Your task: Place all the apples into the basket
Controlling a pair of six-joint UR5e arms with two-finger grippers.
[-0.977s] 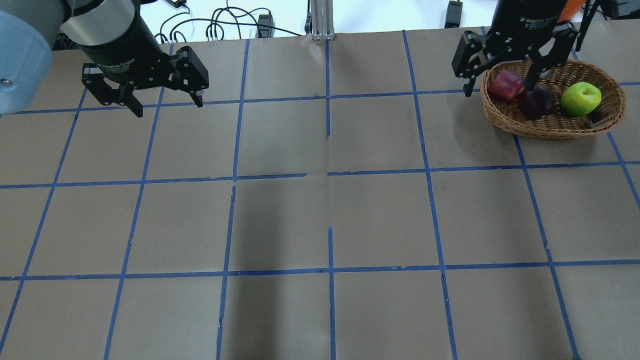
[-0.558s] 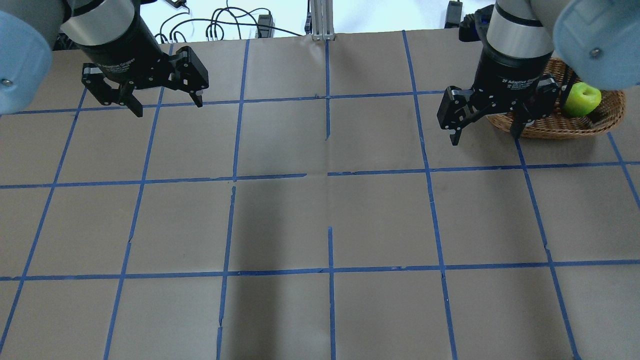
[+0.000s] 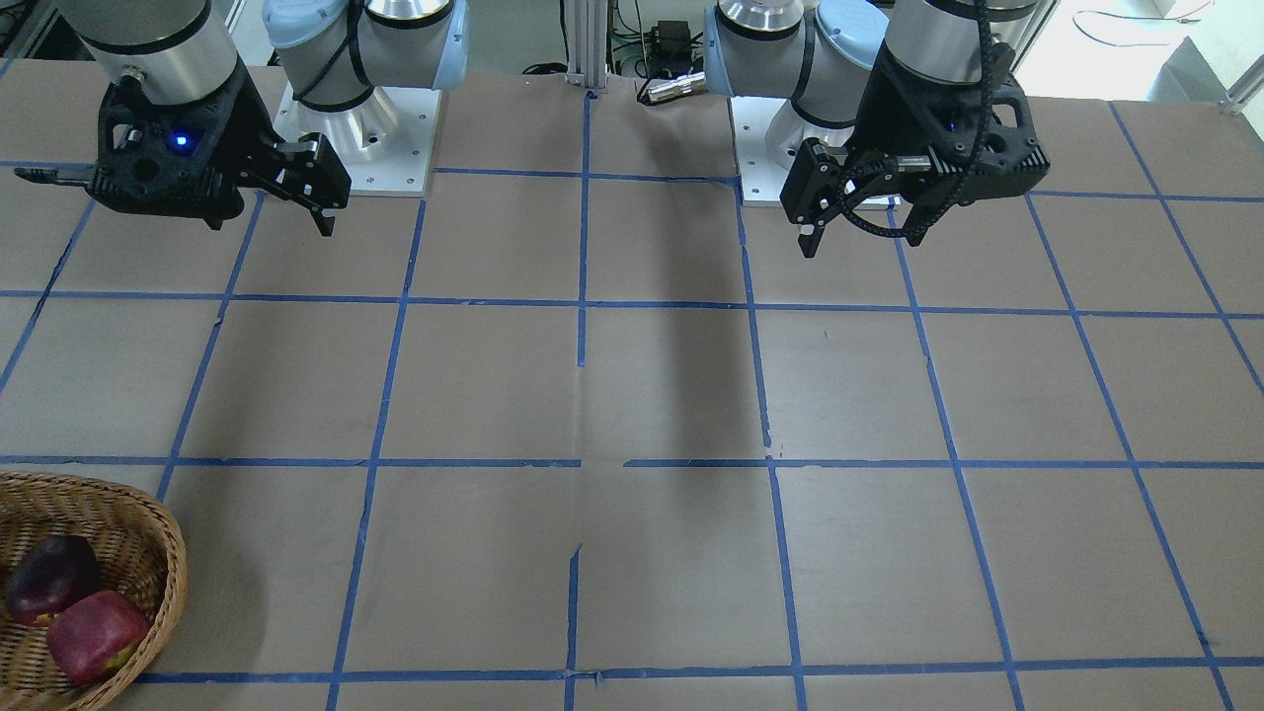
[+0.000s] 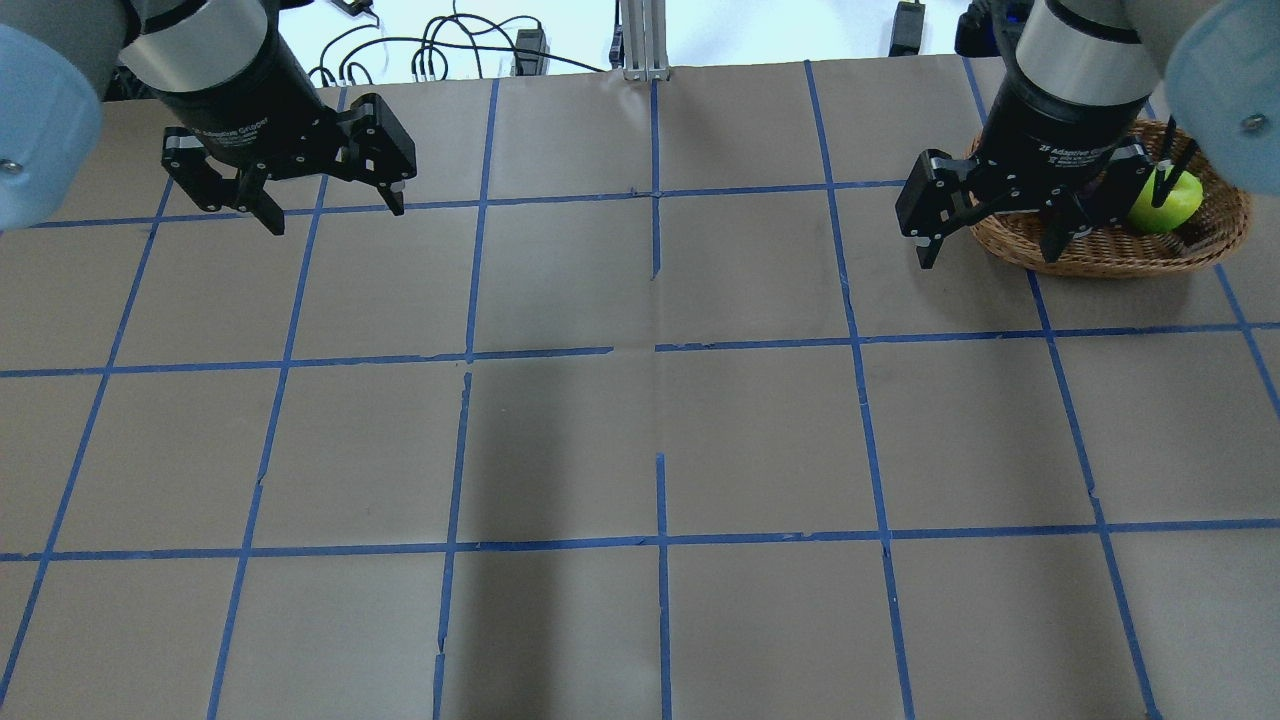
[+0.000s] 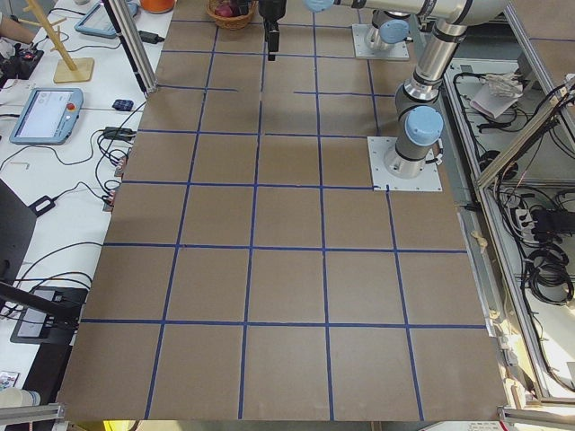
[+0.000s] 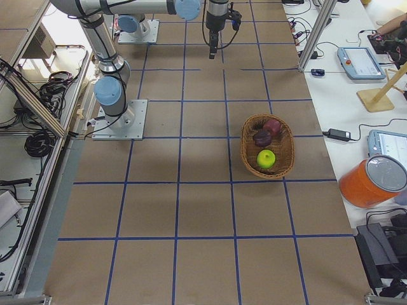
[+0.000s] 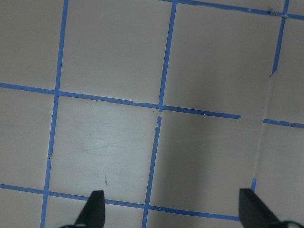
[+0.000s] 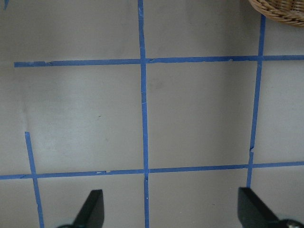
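Observation:
The wicker basket (image 4: pixel 1120 255) stands at the table's far right. The green apple (image 4: pixel 1165 205) lies in it; my right arm hides the other two in the overhead view. The front view shows the basket (image 3: pixel 163 553) holding the maroon apple (image 3: pixel 49 578) and the red apple (image 3: pixel 94 632). The right side view shows all three: red (image 6: pixel 273 126), maroon (image 6: pixel 261 137), green (image 6: pixel 266 158). My right gripper (image 4: pixel 988 255) is open and empty, raised beside the basket's left end. My left gripper (image 4: pixel 337 215) is open and empty at the far left.
Brown paper with a blue tape grid (image 4: pixel 660 350) covers the table. The right wrist view shows bare paper and a piece of the basket rim (image 8: pixel 280 7). Cables and an aluminium post (image 4: pixel 640 40) lie beyond the far edge.
My right gripper has left its place over the basket, swung toward the table's middle, and now hangs open by the basket's left end. The left arm has not moved.

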